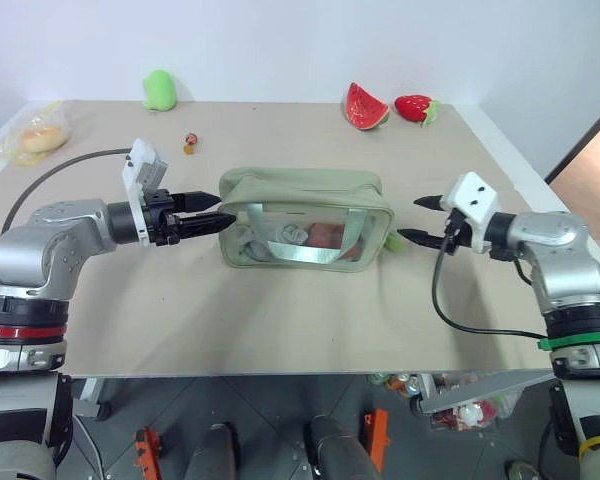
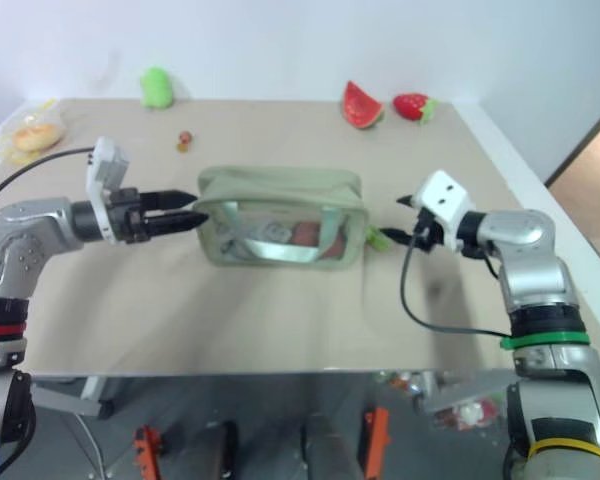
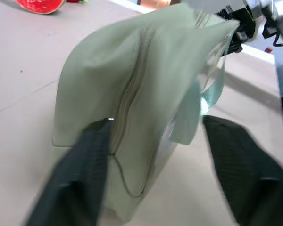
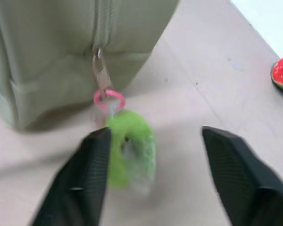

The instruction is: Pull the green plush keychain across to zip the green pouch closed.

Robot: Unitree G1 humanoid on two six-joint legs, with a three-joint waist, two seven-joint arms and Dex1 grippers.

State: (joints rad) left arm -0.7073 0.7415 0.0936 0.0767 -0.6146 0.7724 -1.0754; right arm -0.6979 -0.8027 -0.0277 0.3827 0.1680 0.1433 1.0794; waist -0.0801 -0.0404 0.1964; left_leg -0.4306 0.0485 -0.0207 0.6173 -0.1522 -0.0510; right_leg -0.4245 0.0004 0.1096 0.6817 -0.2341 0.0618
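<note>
Pouch (image 1: 305, 215), one, with one keychain (image 4: 130, 148) hanging; we are seeing both pincers, left (image 1: 208, 214) and right (image 1: 417, 219), released.

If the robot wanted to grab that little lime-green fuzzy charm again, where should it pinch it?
Probably across the flat faces of the round lime-green plush keychain, coming from the pouch's right end with the open right gripper. It dangles free on its pink cord from the zipper pull of the pale green fabric pouch.
</note>
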